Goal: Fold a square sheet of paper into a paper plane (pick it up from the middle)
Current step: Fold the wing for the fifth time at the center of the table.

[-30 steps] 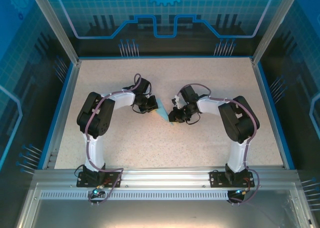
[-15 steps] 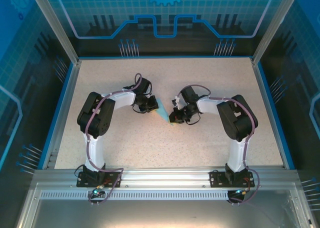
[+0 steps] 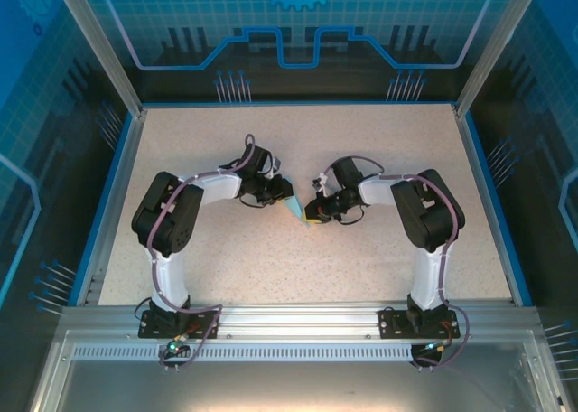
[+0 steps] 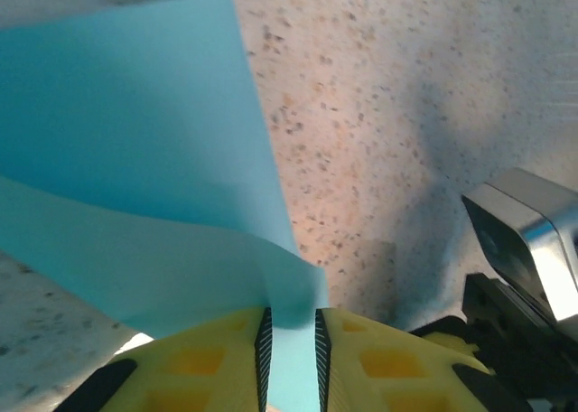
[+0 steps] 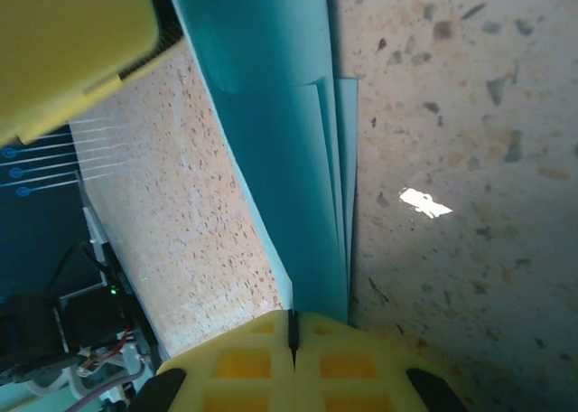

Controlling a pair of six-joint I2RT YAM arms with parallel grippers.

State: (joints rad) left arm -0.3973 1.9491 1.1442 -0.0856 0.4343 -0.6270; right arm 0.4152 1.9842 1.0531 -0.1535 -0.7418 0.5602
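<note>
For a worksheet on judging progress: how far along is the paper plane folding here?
Done: the sheet is folded into a narrow, layered paper plane. In hand: the right gripper pinches one end shut, while the left gripper has its jaws slightly parted around the paper. Left: probably a last crease, then releasing it onto the table.

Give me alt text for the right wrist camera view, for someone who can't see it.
The right end effector, its yellow fingers shut, pinches the near end of a folded light-blue paper that runs up across a speckled table. Another yellow finger sits at the upper left.
</note>
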